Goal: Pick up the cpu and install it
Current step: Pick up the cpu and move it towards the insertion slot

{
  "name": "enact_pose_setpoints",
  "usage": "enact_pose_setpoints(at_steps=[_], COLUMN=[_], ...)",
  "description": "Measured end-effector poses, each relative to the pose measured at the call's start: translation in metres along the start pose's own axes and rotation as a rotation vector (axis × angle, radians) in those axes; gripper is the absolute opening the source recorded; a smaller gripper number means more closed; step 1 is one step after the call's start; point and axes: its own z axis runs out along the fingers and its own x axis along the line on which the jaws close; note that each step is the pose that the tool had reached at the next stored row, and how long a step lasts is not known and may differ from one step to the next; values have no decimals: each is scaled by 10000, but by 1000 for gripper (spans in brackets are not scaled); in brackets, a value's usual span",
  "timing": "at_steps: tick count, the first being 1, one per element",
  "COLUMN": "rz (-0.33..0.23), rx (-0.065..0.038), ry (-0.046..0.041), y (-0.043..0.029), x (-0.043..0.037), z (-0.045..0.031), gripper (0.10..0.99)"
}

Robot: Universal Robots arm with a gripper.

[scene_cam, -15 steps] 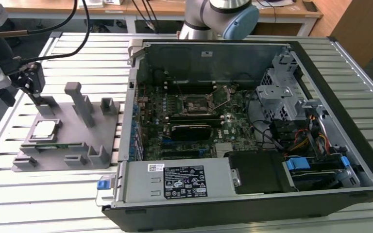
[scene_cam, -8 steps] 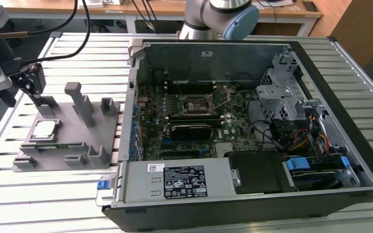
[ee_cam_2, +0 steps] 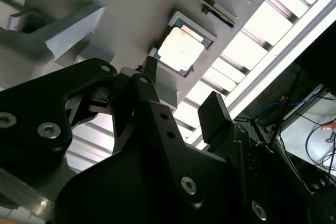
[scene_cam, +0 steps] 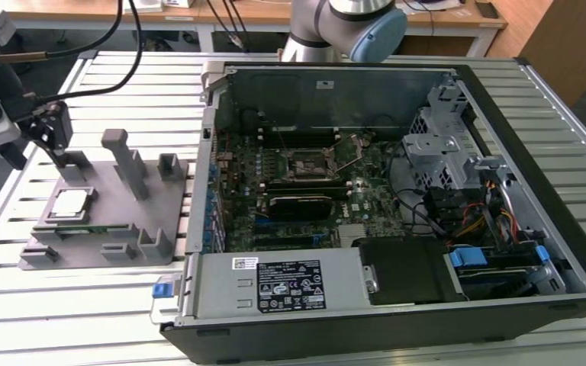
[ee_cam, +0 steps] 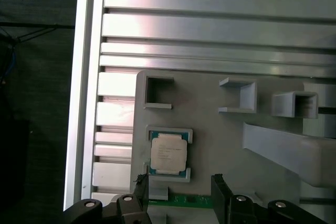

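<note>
Cpu [ee_cam: 168, 153], flat silvery square, in matte grey plastic fixture [ee_cam: 210, 129] pocket

**Bright light, hot glare on metal**

Exterior view: evenly lit, with soft shadows beside the fixture block [scene_cam: 110, 210]; the computer case [scene_cam: 578, 244] interior is dimmer. Second wrist view: table [ee_cam_2: 294, 9] slats blow out white, cpu [ee_cam_2: 181, 50] lid washed pale, gripper [ee_cam_2: 181, 85] a near-black silhouette. First wrist view: glare bands across slats, floor [ee_cam: 31, 103] dark.

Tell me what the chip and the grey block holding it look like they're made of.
The chip: likely a metal lid, silvery with a soft sheen, over a thin greenish board edge. The block: probably plastic, matte even grey with crisp moulded or printed pockets.
</note>
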Motion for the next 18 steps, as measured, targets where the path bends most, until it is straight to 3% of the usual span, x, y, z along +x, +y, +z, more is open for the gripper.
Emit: enact_pose_setpoints(at_steps=[18], rz=[-15], rx=[0], ry=[9], y=[-3], x=[0], z=[60], gripper=[588])
